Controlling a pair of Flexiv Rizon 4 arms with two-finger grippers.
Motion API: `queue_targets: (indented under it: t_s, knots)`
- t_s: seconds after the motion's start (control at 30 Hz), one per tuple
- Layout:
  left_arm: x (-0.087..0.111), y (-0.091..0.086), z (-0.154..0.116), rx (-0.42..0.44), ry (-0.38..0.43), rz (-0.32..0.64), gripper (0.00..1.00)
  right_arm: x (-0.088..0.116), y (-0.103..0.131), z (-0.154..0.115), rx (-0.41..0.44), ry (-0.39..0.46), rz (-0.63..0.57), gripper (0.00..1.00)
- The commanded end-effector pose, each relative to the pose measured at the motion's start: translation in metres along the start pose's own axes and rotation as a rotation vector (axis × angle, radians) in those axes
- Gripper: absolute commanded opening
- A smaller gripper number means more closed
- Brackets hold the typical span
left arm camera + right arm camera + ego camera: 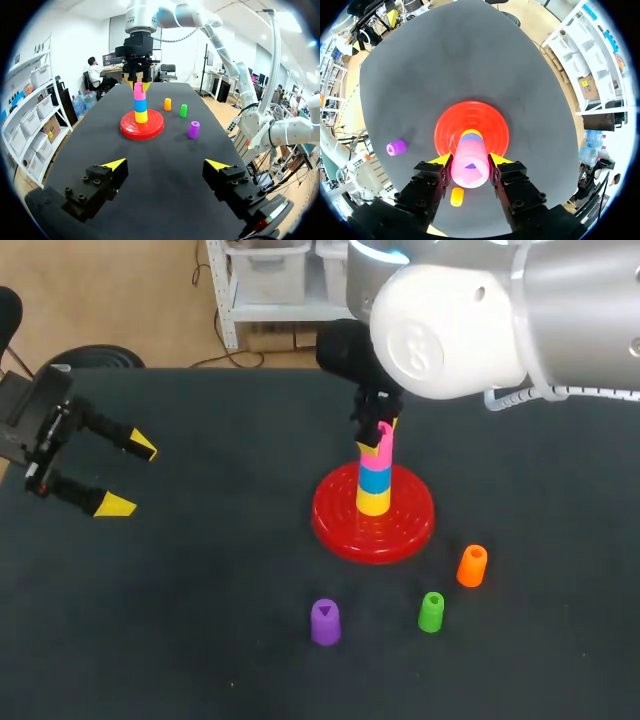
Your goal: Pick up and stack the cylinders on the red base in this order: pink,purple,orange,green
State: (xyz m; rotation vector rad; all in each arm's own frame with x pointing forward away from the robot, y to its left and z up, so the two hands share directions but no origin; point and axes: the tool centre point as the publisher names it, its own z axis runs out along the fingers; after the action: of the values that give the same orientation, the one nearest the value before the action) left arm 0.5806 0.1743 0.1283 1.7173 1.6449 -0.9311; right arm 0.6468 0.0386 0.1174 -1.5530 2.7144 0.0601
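Pink cylinder [385,452] atop the stack, centre frame.
My right gripper [469,161] pinches its sides, seemingly light, rigid, slick; left gripper [130,477] gapes.

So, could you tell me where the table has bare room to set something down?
The broad stretch between the left end effector and the red base is bare, as is the table left of purple. Crowded in front of the base, around green and orange.

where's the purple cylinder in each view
head view: purple cylinder in front of the red base, left of the green cylinder
left wrist view: purple cylinder beside the red base, next to the green cylinder
right wrist view: purple cylinder alone on the table, beside the red base
shared landmark: the red base
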Motion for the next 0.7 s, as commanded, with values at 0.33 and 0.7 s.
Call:
queue_targets:
  t_s: [0.33, 0.7]
  knots:
    - [0.001, 0.0, 0.001, -0.001, -0.001, 0.003, 1.0, 0.0, 0.001, 0.004, -0.001, -0.018, -0.004, 0.0]
    - [0.001, 0.0, 0.001, -0.001, -0.001, 0.003, 1.0, -0.001, 0.015, -0.029, 0.071, -0.061, -0.02, 1.0]
